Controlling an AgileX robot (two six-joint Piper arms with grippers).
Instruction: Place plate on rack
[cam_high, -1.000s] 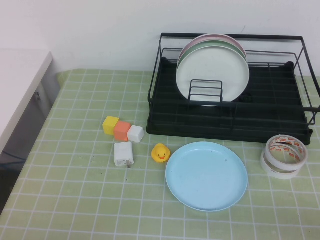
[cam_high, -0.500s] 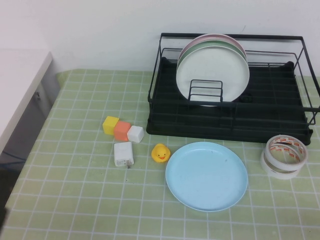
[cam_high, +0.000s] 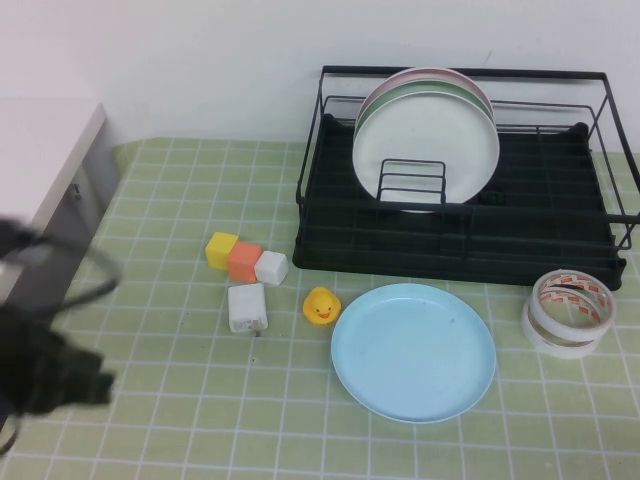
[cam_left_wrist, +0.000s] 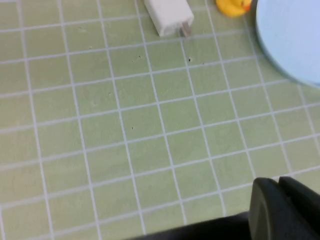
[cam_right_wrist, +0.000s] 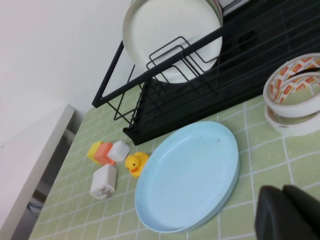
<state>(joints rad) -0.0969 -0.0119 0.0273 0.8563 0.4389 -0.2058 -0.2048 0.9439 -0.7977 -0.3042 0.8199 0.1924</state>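
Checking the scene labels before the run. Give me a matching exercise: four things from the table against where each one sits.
Things:
1. plate
2. white plate
3. tape rolls
4. rubber duck

Places:
A. upright in the rack
B. flat on the table, in front of the rack
C. just left of the blue plate
D. right of the blue plate

Pairs: 1-B, 2-A, 3-D, 4-C

Left gripper is low at the table's left; right gripper sits near the plate.

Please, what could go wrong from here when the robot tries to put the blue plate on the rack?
The plate lies flat on the table, so a hand may slip at its thin rim. The duck sits beside it and could be knocked by the left hand, now at the table's left edge. The rack already holds plates; they could collide. The right hand waits nearby.
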